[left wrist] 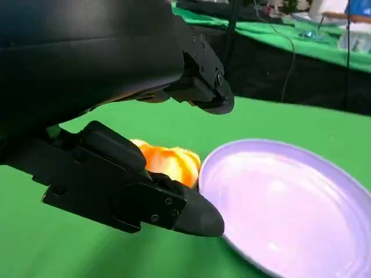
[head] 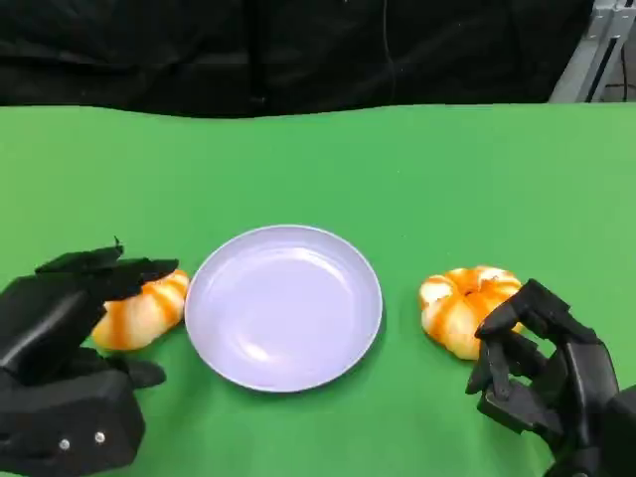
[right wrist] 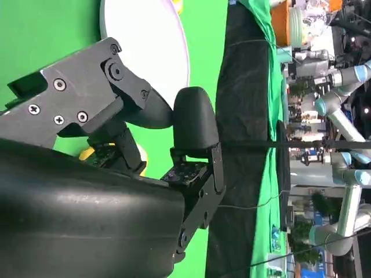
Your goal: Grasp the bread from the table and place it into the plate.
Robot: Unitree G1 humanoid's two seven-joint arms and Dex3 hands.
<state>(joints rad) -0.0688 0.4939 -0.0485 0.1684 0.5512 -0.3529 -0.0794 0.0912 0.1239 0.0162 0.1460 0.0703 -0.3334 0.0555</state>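
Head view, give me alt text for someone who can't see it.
An empty lavender plate sits mid-table on green cloth, a striped orange bread roll on each side. The left hand reaches over the left roll; the right hand hovers at the right roll.

A green cloth (head: pixel 477 179) was seen spread across the table, bounded at its far edge by a black curtain (head: pixel 298 50). A grey metal frame (head: pixel 596 50) was caught at the far right corner. Beyond the curtain, a second green-covered table (left wrist: pixel 324 46) strewn with blurred objects was pictured, and pale robot arms with blue joints (right wrist: pixel 342 98) were seen in the background.
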